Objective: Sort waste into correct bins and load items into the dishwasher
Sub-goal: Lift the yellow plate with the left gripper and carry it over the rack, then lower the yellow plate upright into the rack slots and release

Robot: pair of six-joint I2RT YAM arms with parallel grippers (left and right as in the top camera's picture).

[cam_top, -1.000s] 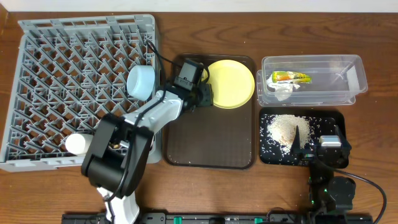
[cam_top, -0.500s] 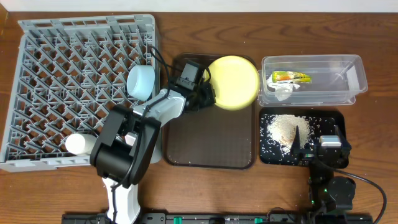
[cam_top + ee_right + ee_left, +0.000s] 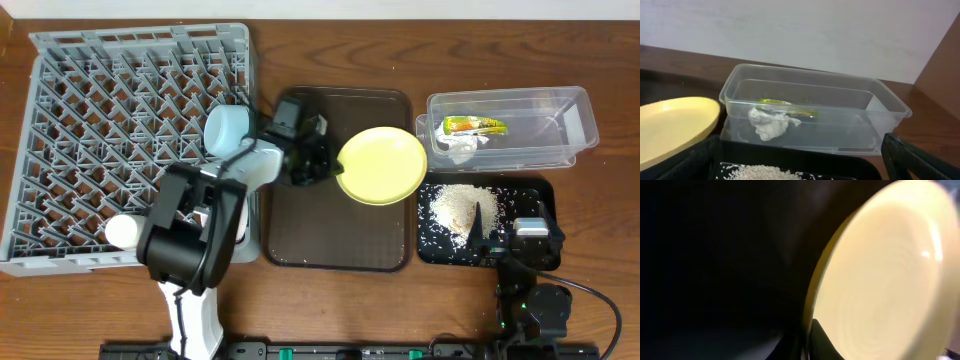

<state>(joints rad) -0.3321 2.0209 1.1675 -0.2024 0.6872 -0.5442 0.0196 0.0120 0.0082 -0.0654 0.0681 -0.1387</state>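
While the left gripper (image 3: 320,165) clamps its left rim, the one plate (image 3: 382,165) is over the brown tray's (image 3: 340,240) right edge. Two bowls (image 3: 226,130) and one cup (image 3: 122,232) sit on the rack (image 3: 100,100). The right gripper (image 3: 480,226), fingers apart and empty, rests over the black tray (image 3: 540,190).

Through my left wrist camera the plate (image 3: 880,280) reads smooth and pale yellow, with a soft sheen and one small bright glint. My right wrist camera shows the tub (image 3: 840,97) as clear glossy plastic, the tissue (image 3: 769,125) inside as crumpled matt paper, the wrapper (image 3: 785,106) as shiny film. The food scraps (image 3: 458,207) look dry and grainy on the smooth black tray (image 3: 537,192). My dish rack (image 3: 100,120) is matt grey plastic, the serving tray (image 3: 335,230) dull dark brown with a fine texture, the table (image 3: 330,310) satin, wood-grained.
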